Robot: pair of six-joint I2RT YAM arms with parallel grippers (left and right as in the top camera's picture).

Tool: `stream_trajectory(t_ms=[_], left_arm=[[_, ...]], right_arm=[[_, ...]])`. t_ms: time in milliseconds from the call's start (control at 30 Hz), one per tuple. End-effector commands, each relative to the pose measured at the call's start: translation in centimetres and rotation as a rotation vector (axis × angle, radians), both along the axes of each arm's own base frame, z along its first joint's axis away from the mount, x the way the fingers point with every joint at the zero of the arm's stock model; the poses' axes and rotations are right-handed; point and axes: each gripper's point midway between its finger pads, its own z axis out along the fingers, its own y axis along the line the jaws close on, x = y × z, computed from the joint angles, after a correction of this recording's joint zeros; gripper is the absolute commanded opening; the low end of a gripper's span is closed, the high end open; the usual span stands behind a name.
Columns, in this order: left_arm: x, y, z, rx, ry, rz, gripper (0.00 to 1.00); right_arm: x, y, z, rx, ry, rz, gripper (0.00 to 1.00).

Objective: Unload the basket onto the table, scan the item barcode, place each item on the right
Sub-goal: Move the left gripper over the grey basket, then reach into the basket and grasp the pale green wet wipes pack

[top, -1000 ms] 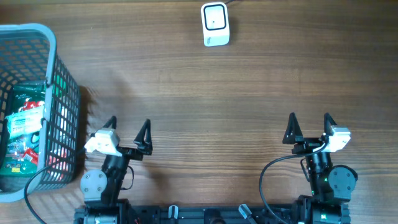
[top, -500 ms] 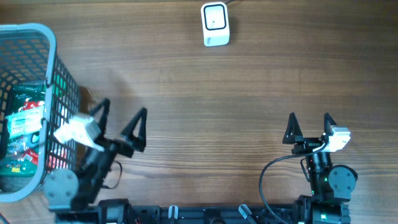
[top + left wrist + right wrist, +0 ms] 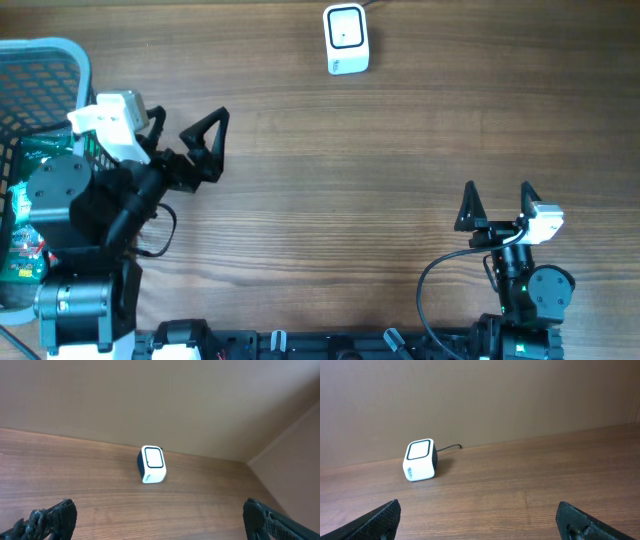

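The white barcode scanner (image 3: 346, 38) stands at the far edge of the table, its cable running off behind it. It also shows in the left wrist view as the scanner (image 3: 152, 463) and in the right wrist view as the scanner (image 3: 420, 460). Green and red packaged items (image 3: 38, 170) lie in the grey wire basket (image 3: 60, 46) at the far left. My left gripper (image 3: 188, 116) is raised beside the basket's right wall, open and empty (image 3: 157, 512). My right gripper (image 3: 497, 190) rests near the front right, open and empty (image 3: 479, 512).
The left arm's body (image 3: 90, 210) overlaps the basket's right side from above and hides part of its contents. Bare wooden tabletop (image 3: 380, 150) lies between the two grippers and the scanner. A brown wall (image 3: 520, 395) rises behind the scanner.
My left arm has lifted and swung away from the front edge, up and left toward the basket. The right arm has not moved. Both grippers stayed open.
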Motion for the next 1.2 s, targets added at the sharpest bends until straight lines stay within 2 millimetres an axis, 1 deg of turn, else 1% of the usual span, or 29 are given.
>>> stream_trajectory(t_ms=[0, 67, 100, 167, 233, 333, 433, 500, 567, 600, 633, 733, 767, 900, 1033, 1167], left_arm=[[0.4, 2.6, 3.1, 0.046, -0.06, 0.123, 1.0], [0.8, 4.4, 3.8, 0.059, -0.042, 0.205, 1.0], [1.1, 5.6, 4.1, 0.069, -0.022, 0.26, 1.0], [1.6, 8.1, 4.7, 0.092, 0.02, 0.377, 1.0], [1.7, 11.3, 5.7, 0.124, 0.057, 0.524, 1.0], [1.8, 14.3, 7.8, 0.14, 0.072, 0.642, 1.0], [1.8, 16.4, 9.5, 0.133, 0.067, 0.705, 1.0], [1.2, 18.5, 10.3, 0.121, 0.057, 0.788, 1.0], [-0.5, 21.6, 10.4, 0.075, 0.062, 0.957, 1.0], [-1.3, 22.9, 10.3, 0.052, 0.064, 1.024, 1.0], [-2.6, 24.6, 10.1, 0.01, 0.066, 1.116, 1.0], [-4.6, 26.9, 9.9, -0.11, 0.052, 1.24, 1.0], [-5.6, 28.0, 9.9, -0.179, 0.033, 1.3, 1.0], [-7.9, 30.6, 9.6, -0.298, -0.001, 1.433, 1.0], [-10.0, 32.6, 8.0, -0.389, 0.021, 1.548, 1.0], [-10.5, 33.7, 6.9, -0.393, 0.056, 1.587, 1.0]], right_arm=[[0.0, -0.1, 0.1, -0.018, -0.004, -0.007, 1.0], [0.0, -0.1, 0.1, -0.018, -0.004, -0.007, 1.0], [0.0, -0.1, 0.1, -0.018, -0.004, -0.008, 1.0], [0.0, -0.1, 0.1, -0.018, -0.004, -0.007, 1.0], [0.0, -0.1, 0.1, -0.018, -0.004, -0.008, 1.0], [0.0, -0.1, 0.1, -0.018, -0.004, -0.007, 1.0], [0.0, -0.1, 0.1, -0.018, -0.004, -0.007, 1.0], [0.0, -0.1, 0.1, -0.018, -0.004, -0.007, 1.0], [0.0, -0.1, 0.1, -0.018, -0.004, -0.007, 1.0], [0.0, -0.1, 0.1, -0.018, -0.004, -0.007, 1.0], [0.0, -0.1, 0.1, -0.018, -0.004, -0.007, 1.0], [0.0, -0.1, 0.1, -0.018, -0.004, -0.007, 1.0], [0.0, -0.1, 0.1, -0.018, -0.004, -0.007, 1.0], [0.0, -0.1, 0.1, -0.018, -0.004, -0.007, 1.0], [0.0, -0.1, 0.1, -0.018, -0.004, -0.008, 1.0], [0.0, -0.1, 0.1, -0.018, -0.004, -0.007, 1.0]])
